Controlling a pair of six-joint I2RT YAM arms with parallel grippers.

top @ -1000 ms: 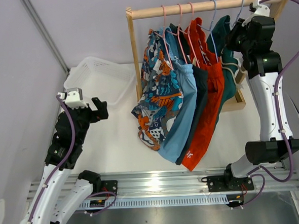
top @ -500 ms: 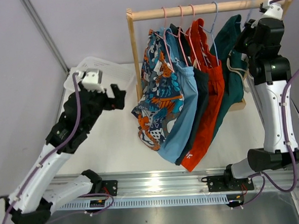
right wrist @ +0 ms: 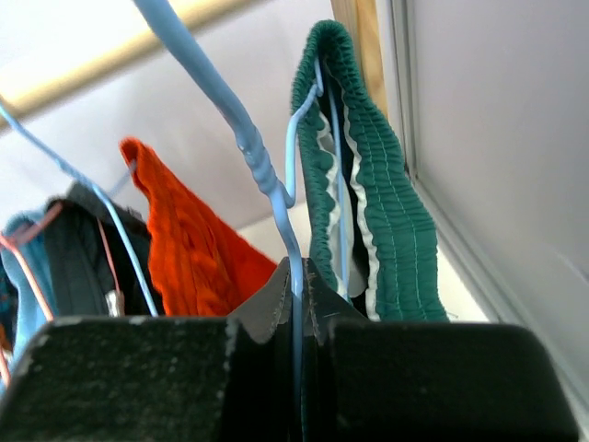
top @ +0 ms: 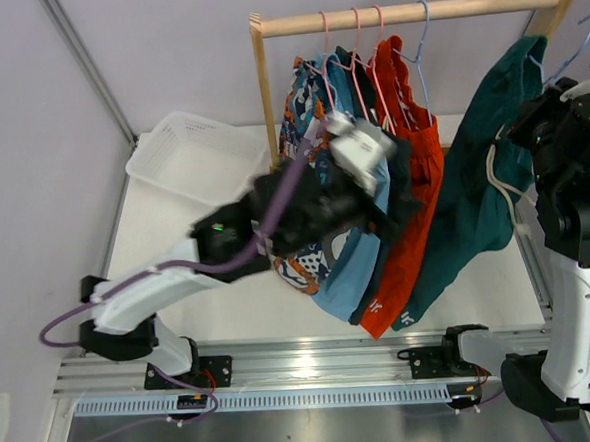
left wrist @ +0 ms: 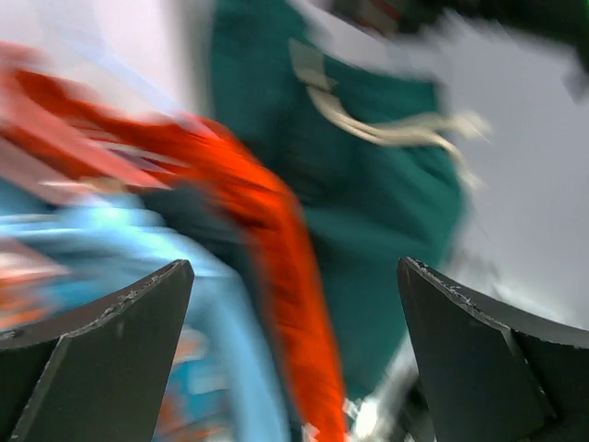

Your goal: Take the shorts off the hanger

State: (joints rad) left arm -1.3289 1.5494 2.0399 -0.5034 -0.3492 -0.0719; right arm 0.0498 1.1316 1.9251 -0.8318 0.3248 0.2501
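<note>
My right gripper (right wrist: 301,276) is shut on the wire neck of a light blue hanger (right wrist: 241,138). The dark teal-green shorts (top: 484,199) hang from it, off the wooden rod (top: 413,13) and to its right. Their ribbed waistband (right wrist: 373,184) is draped over the hanger just beyond my fingers. The cartoon-print (top: 305,130), light blue (top: 343,273), navy (top: 399,159) and orange-red shorts (top: 422,163) stay on the rod. My left gripper (left wrist: 296,267) is open in front of them, facing the orange-red (left wrist: 281,239) and teal shorts (left wrist: 386,212); its view is blurred.
A white plastic basket (top: 191,152) sits at the back left of the table. The wooden rack's upright post (top: 263,93) stands left of the hanging shorts. A grey wall runs close along the right side (right wrist: 515,184).
My right gripper closed on the blue hanger and lifted it, with the teal shorts, off the rod towards the right. My left arm swung from the left side across to the hanging shorts.
</note>
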